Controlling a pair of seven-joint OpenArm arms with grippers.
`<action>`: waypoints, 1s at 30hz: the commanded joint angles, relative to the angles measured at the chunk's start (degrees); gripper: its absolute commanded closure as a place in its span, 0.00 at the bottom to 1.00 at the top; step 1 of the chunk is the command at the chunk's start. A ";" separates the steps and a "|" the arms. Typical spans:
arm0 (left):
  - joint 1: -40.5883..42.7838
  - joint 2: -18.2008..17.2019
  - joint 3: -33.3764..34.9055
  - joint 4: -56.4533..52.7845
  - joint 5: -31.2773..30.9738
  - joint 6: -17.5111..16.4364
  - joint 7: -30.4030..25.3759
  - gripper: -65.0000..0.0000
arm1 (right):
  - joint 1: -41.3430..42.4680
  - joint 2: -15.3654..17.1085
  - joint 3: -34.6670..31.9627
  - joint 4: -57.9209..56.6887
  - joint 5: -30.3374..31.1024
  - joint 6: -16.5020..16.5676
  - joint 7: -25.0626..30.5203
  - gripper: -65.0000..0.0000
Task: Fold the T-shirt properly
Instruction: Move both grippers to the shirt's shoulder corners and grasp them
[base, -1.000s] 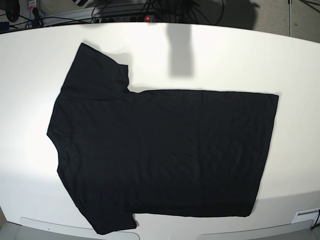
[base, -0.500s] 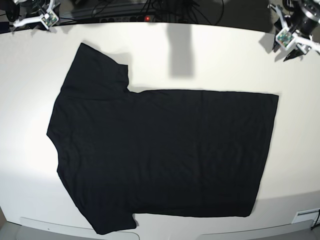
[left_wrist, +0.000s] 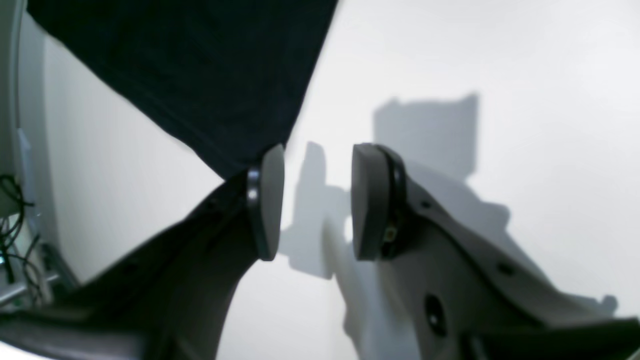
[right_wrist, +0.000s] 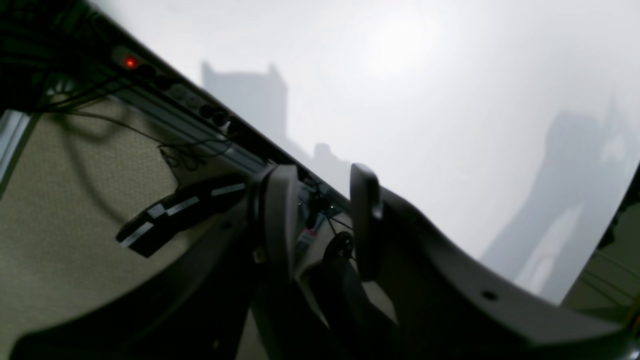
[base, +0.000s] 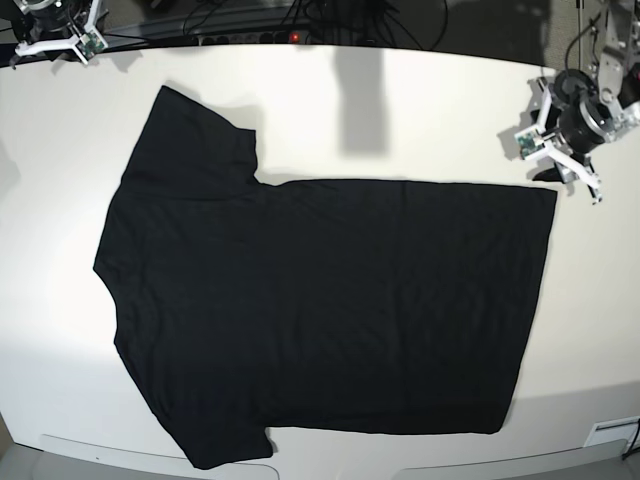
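The table (base: 440, 100) carries the T-shirt (base: 320, 310) spread flat, plain side up, its long axis running 9 to 3 o'clock, collar at 9, hem at 3. The left gripper (base: 560, 150), jaws spread and empty, hovers at 2 o'clock just beside the far hem corner, which lies toward 8 o'clock from it. The right gripper (base: 50, 30), also spread and empty, sits at 10 o'clock, farther from the cloth.
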 joint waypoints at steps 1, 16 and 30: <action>-1.79 -1.73 0.68 -0.83 -0.28 0.90 -1.90 0.66 | -0.66 0.35 0.44 0.83 0.09 -1.20 0.48 0.72; -16.02 -3.98 15.82 -20.37 3.61 2.40 -1.09 0.66 | -0.66 -4.44 0.44 0.85 -2.93 -6.86 0.48 0.72; -13.92 -5.55 18.93 -20.35 -11.74 1.97 10.54 1.00 | -0.28 -1.62 0.44 0.92 -9.40 -6.88 0.74 0.64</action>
